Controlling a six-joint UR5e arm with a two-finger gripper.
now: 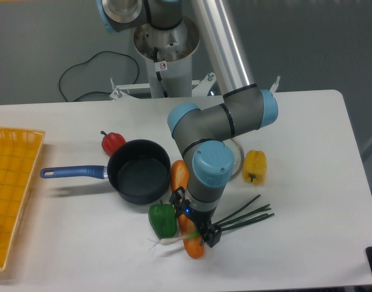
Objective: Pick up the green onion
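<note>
Nearest, front edge: the table [307, 201], a white surface, is seen to carry every item listed below.
Gripper: the gripper [202, 233] is shown lowered over the middle of the green onion, where the stalk crosses the baguette; its dark fingers are partly masked by the wrist, but they are spread, not clamped on the stalk.
Green onion: the green onion [246, 213] is laid across the baguette, its white bulb end with wispy roots placed at lower left, just below the green pepper, and its dark slender leaves fanned toward the right past the gripper.
Baguette: the baguette [180, 176], orange-brown, is laid lengthwise from the pan's rim toward the viewer, its middle hidden by the arm.
Green pepper: the green pepper [163, 220] is set just left of the baguette, close to the onion's bulb.
Pan: the pan [136, 171], dark with a blue handle pointed left, is placed behind the green pepper.
Yellow pepper: the yellow pepper [254, 166] is seen right of the arm, apart from the onion leaves.
Red pepper: the red pepper [112, 142] is placed at the pan's far left rim.
Basket: the yellow basket [12, 182] is cut off by the left edge.
Arm: the arm [219, 118], grey with blue caps, is bent down from its base at the far side.
</note>
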